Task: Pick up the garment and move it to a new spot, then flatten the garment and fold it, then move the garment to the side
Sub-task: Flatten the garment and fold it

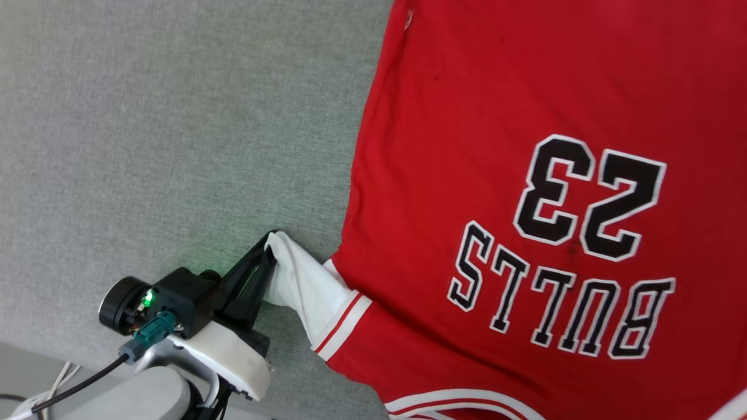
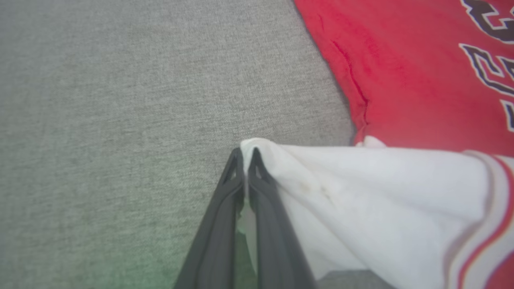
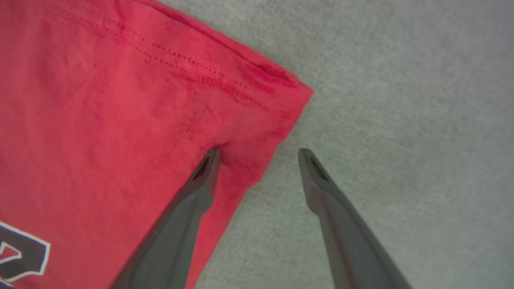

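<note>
The red garment (image 1: 513,116) lies spread on grey fabric, chest up, its black "BULLS" and "23" upside down toward me. My left gripper (image 1: 269,238) at the lower left is shut on the tip of the white sleeve (image 1: 303,286), which it holds pulled out to the left. In the left wrist view the left gripper (image 2: 245,152) pinches the sleeve (image 2: 361,192) edge. In the right wrist view my right gripper (image 3: 259,154) is open, straddling the side edge of the garment (image 3: 100,120) near its hem corner; one finger rests on the red cloth, the other over the grey surface.
A grey fabric surface (image 1: 163,128) stretches to the left of the garment. A black cable (image 1: 76,385) runs from my left wrist at the lower left corner.
</note>
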You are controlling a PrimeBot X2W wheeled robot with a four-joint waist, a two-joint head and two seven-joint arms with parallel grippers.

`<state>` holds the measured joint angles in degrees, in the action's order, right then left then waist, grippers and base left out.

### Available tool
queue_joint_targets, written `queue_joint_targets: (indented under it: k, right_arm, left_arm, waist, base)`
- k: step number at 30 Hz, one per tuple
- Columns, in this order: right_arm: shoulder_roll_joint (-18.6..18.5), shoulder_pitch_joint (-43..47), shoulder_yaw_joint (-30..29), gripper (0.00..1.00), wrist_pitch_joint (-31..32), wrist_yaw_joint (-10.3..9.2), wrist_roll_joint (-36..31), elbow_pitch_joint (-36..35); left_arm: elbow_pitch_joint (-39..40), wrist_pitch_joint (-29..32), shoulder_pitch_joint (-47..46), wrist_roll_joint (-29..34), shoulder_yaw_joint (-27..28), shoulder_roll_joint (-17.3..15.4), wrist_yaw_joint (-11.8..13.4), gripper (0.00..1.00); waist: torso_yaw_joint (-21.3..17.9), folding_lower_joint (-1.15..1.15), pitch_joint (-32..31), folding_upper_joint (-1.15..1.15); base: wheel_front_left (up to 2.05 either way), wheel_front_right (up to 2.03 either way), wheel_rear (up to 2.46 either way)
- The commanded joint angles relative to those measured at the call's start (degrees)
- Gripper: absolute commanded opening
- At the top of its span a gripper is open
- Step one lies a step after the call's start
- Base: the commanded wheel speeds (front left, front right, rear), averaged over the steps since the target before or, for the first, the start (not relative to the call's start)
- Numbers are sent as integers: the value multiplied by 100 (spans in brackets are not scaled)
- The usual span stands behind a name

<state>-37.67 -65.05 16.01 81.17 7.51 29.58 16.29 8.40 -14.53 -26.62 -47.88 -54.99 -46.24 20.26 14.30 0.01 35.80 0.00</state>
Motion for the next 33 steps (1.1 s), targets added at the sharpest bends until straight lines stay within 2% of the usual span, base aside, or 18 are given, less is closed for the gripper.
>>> queue_joint_targets:
  k: [1,7,8,9,16,20,26,33]
  right_arm:
    - [98,153,-97,100,-51,-4,-48,107]
    - [276,966,-53,100,-217,-4,-49,361]
    - [260,1040,0,82,-245,-3,-43,326]
    - [262,1064,-4,0,-275,-3,-12,299]
    - [209,587,-60,0,-843,-3,196,-83]
    - [-3,584,183,0,-1177,-3,498,-335]
    - [-801,1098,715,0,-1506,-4,1138,-1057]
    - [-1753,2464,713,0,-1882,-4,1774,-1972]
  left_arm:
    - [-32,41,-98,45,-36,64,4,0]
    - [-32,120,-235,167,-91,99,26,0]
    - [-23,137,-249,182,-95,104,34,0]
    - [-17,147,-251,189,-95,105,42,0]
    - [5,122,-60,123,-78,16,151,0]
    - [52,103,95,62,-70,-72,242,0]
    - [176,130,409,-81,-60,-256,408,0]
    - [334,155,776,-240,-44,-501,610,0]
  waist:
    - [187,-1,245,0]
    - [223,-1,376,0]
    - [212,-1,374,0]
    - [191,-1,360,0]
    - [-34,-1,-86,0]
    - [-224,-1,-512,0]
    - [-513,-1,-1100,0]
    - [-889,-1,-1574,0]
  base:
    - [0,0,0]
    - [0,0,0]
    - [0,0,0]
    - [0,0,0]
    - [0,0,0]
    - [0,0,0]
    - [0,0,0]
    - [0,0,0]
